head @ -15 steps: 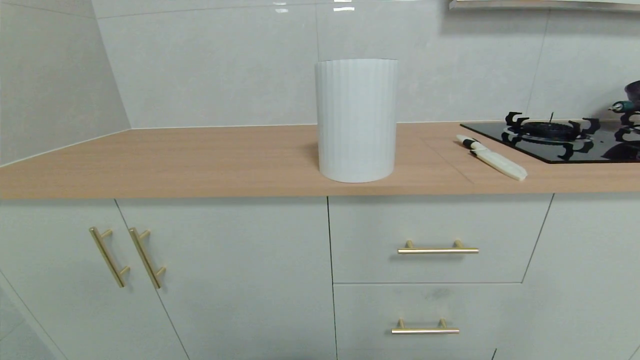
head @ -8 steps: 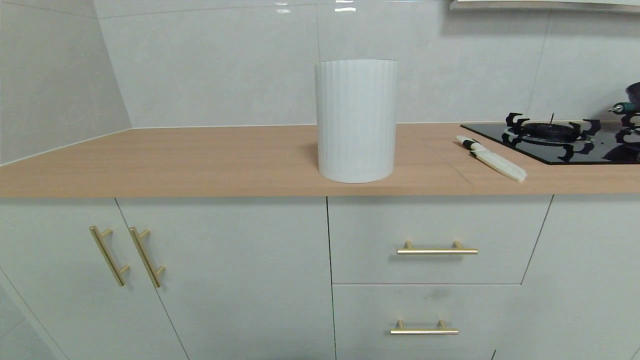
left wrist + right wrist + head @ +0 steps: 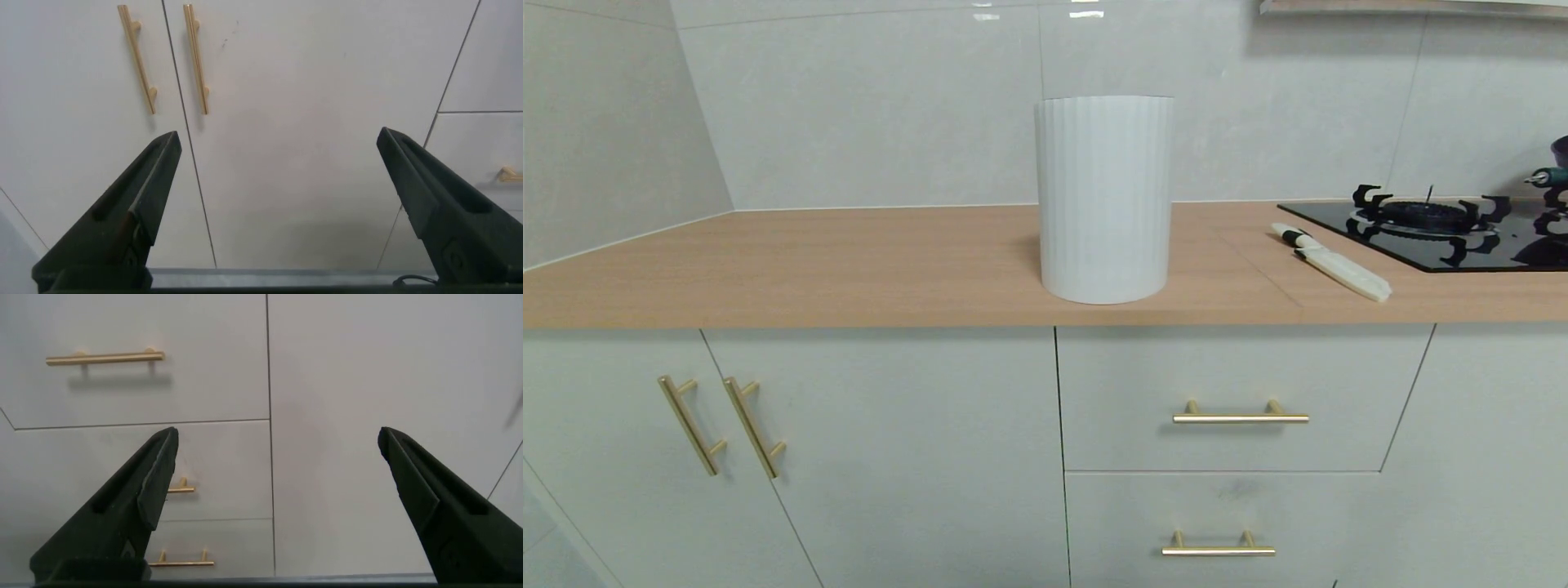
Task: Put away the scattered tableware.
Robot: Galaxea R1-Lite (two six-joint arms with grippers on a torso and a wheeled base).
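Note:
A tall white ribbed holder stands upright near the front edge of the wooden countertop. To its right lies a knife with a white blade and a black-and-white handle, flat on the counter beside the hob. My left gripper is open with nothing between its fingers, facing the white cabinet doors below the counter. My right gripper is open too and holds nothing, facing the drawer fronts.
A black gas hob with burner grates sits at the counter's right end. Below are double doors with gold handles and drawers with gold bar handles. Tiled walls close the back and left.
The whole head view has shifted slightly and things look a little larger, so the camera has moved closer. The holder and knife keep their places on the counter.

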